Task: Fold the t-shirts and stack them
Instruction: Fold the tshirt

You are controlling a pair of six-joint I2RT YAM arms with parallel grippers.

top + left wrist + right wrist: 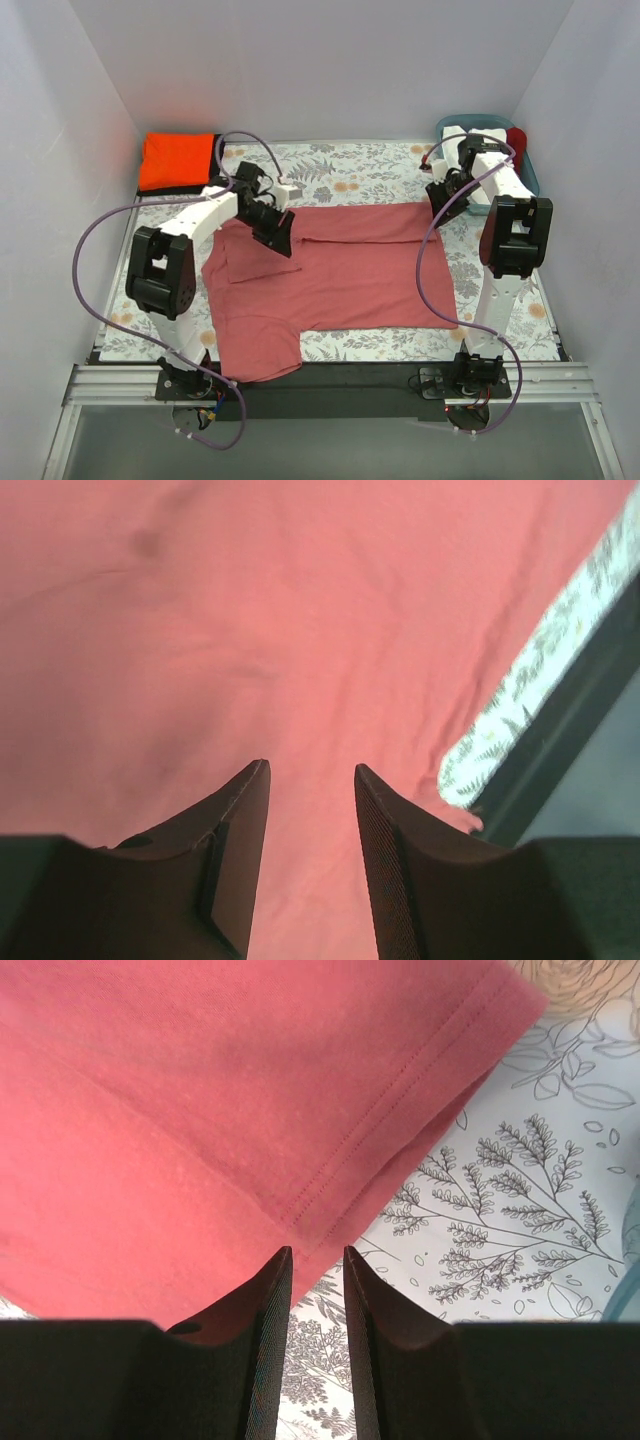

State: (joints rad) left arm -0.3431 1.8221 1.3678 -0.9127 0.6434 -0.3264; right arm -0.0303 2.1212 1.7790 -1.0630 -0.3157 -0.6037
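**Risks.** The dusty rose-red cotton t-shirt [350, 280] lies spread across the middle of the table, its far edge turned over toward the near side and one sleeve folded in at the left.

The left gripper [277, 235] hangs just over that folded sleeve. Its jaws are moderately apart and nothing sits between them. If they close here they could pinch both layers, or only the upper one. Either way, a lift would likely drag the fold out of line.

The right gripper [317, 1252] stands at the shirt's far right corner. Its jaws show a narrow gap and hold nothing, and the stitched hem [400, 1100] lies just ahead of the tips. A gap that slim may slide over the hem and miss it, or catch the table covering with the cloth.

An uneven pull between the two arms would skew the fold. The near left part of the shirt overhangs the table's near edge and could slip further.

**Surface and room.**
- The table [380, 175] carries a floral-print covering.
- A bright orange shirt folded square [178, 160] sits at the far left corner. A dark strip shows under it, which I cannot identify.
- A teal plastic basket [530, 175] occupies the far right corner.
- Plain white walls [320, 60] enclose three sides.
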